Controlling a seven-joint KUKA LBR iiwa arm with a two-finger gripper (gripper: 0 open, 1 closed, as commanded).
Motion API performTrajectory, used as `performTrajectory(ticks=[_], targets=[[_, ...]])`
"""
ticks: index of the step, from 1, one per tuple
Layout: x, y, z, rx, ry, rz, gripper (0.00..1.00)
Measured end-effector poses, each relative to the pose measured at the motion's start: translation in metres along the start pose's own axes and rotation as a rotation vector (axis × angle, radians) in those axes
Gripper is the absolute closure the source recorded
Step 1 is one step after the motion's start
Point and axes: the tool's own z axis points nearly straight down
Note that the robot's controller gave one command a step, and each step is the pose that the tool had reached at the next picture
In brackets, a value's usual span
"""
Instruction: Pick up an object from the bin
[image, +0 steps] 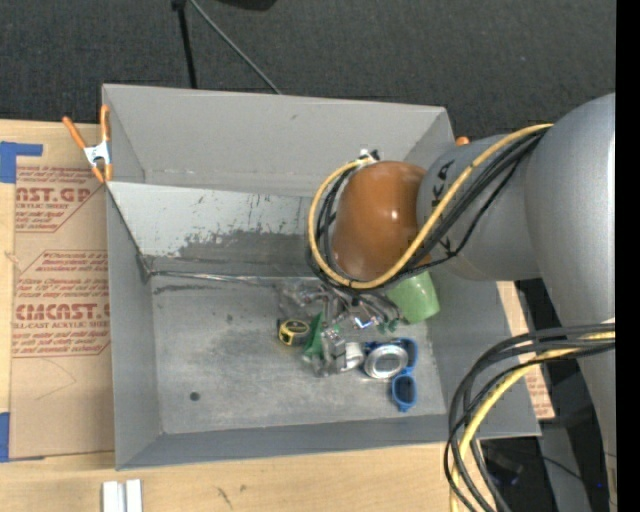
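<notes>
Lying right of the bin's (200, 395) middle, a small heap: green strip (315, 338), silver can (385, 358), yellow-black roll (293, 332), blue piece (403, 390), green cup (417, 297). We note the gripper (338, 320) low over strip and can; whether it is apart, together or clamped we cannot tell.

Green cup (420, 297), silver can (385, 360) and blue piece (403, 390) heaped close together; small yellow-black thing (293, 331) just left; wooden bench (300, 485) beneath.
</notes>
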Motion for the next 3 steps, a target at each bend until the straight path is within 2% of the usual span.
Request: performTrajectory(ticks=[1, 2, 3], targets=[[0.0, -0.001, -0.004, 0.002, -0.003, 0.001, 1.0], [0.017, 0.013, -0.066, 0.001, -0.001, -0.013, 1.0], [0.017, 0.013, -0.062, -0.001, 0.002, -0.012, 0.0]])
